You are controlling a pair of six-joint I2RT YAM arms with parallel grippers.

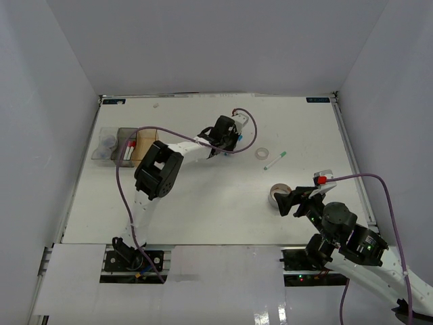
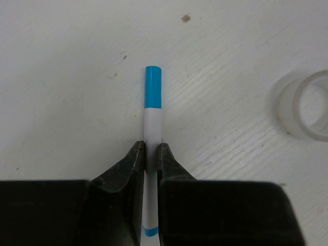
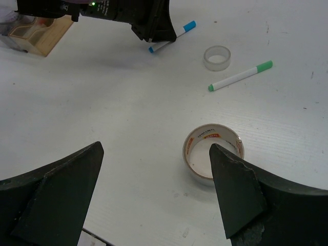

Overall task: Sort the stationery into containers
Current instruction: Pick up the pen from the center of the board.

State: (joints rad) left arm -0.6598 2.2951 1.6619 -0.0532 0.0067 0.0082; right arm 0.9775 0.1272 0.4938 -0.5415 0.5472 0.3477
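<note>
- White surface (image 1: 203, 203) carries everything. The top view takes in the three bins (image 1: 120, 133), in a row at its far left: clear, smoky grey, amber. A marker with a reddish cap (image 1: 127, 150) sits in the grey one.
- The left arm (image 1: 159, 172) stretches long across the middle, wrist bent down.
- The right arm (image 1: 338, 223) is folded at the near right.
- The right tool (image 3: 155, 148) gapes wide, gripping nothing, just over the larger tape roll (image 3: 212, 154).
- The left tool (image 2: 150, 151) is clamped tight on the white barrel of the blue-capped marker (image 2: 152, 87), which lies on the surface. The top view hides most of this marker under the tool; both wrist views show it.
- The small clear tape roll (image 3: 217, 57) lies between that marker and the green-capped marker (image 3: 240, 76).
</note>
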